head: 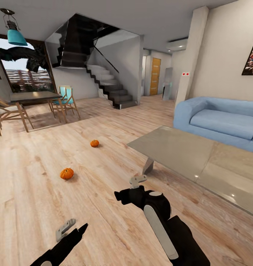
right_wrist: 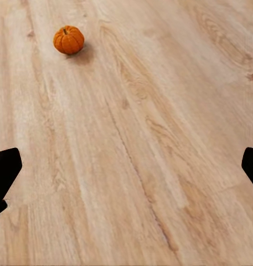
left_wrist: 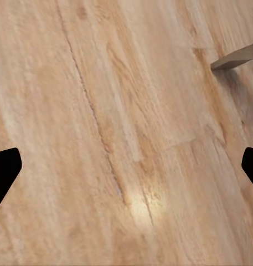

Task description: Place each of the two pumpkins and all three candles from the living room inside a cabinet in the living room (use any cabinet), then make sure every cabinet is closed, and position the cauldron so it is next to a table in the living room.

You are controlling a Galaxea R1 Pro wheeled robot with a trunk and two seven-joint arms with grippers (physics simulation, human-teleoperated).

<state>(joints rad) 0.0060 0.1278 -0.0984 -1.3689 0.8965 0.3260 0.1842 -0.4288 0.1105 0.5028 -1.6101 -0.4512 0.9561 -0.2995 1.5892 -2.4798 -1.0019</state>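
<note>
Your left gripper [head: 71, 228] sat low at near left, arm reaching forward, fingers spread wide with nothing between them. Your right gripper [head: 135, 183] was further out, near centre, forearm angled up and leftward from near right, wrist bent down, fingers also parted and empty.

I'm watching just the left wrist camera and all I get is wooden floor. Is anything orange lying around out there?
Observer: Yes, a near pumpkin sits on the floor ahead, left of the glass table.
Operator: Only one?
Observer: No, a far pumpkin lies beyond it, toward the staircase.
Operator: Is either end effector holding anything?
Observer: No, the right end effector is open over bare floor, short of the near pumpkin.
</note>
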